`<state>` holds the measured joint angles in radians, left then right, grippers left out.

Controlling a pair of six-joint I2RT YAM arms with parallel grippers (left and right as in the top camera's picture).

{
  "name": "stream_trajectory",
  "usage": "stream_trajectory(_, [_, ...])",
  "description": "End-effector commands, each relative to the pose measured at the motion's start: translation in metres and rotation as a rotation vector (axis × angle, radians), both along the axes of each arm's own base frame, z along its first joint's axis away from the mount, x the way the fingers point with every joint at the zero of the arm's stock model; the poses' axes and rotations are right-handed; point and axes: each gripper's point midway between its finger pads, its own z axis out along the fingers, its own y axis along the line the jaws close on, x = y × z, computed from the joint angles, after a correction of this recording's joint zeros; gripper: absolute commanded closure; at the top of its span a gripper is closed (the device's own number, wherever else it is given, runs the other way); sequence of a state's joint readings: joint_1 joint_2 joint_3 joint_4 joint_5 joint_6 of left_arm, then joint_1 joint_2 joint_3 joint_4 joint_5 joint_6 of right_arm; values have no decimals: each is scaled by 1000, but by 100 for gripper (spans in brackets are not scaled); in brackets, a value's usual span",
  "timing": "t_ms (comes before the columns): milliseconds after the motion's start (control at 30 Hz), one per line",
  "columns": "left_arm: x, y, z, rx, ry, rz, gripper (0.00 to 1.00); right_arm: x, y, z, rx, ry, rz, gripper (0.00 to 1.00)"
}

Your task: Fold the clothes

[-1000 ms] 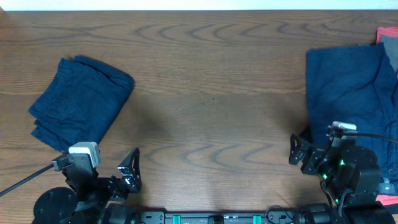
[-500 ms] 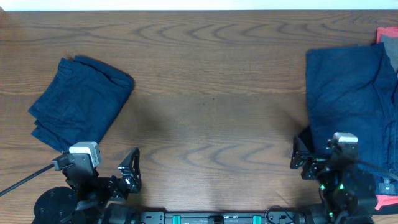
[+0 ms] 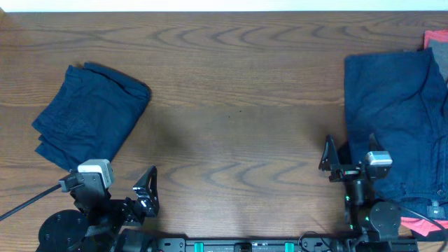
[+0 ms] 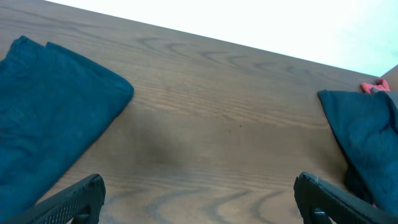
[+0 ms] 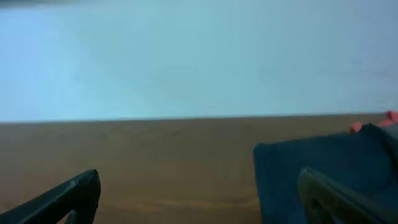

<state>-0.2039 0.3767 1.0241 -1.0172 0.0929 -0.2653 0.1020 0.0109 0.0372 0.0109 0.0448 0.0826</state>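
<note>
A folded dark navy garment (image 3: 91,115) lies at the left of the wooden table; it also shows in the left wrist view (image 4: 50,106). A pile of unfolded navy clothes (image 3: 395,119) lies at the right edge, seen too in the left wrist view (image 4: 367,137) and the right wrist view (image 5: 323,168). My left gripper (image 3: 143,192) is open and empty near the front edge, below the folded garment. My right gripper (image 3: 343,164) is open and empty at the pile's lower left edge, one finger over the cloth (image 5: 199,199).
A red and grey cloth (image 3: 437,42) pokes out at the pile's far right corner. More red cloth (image 3: 423,225) shows at the front right. The brown table (image 3: 238,105) stretches between the two garments.
My right arm has moved forward and turned, its gripper now pointing up the table at the pile's left edge. The left arm and both garments have not moved.
</note>
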Motion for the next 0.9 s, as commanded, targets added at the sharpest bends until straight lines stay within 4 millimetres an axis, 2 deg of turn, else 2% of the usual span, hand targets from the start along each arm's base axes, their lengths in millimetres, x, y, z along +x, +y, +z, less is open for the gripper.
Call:
stream_trajectory(0, [0,2,-1,-1,0,16,2,1,0,-30,-41,88,-2,1])
stream_trajectory(33, [0,2,-1,-1,0,16,2,1,0,-35,-42,109,1,1])
stream_trajectory(867, [0,2,-1,-1,0,16,2,1,1,-35,-43,106,3,1])
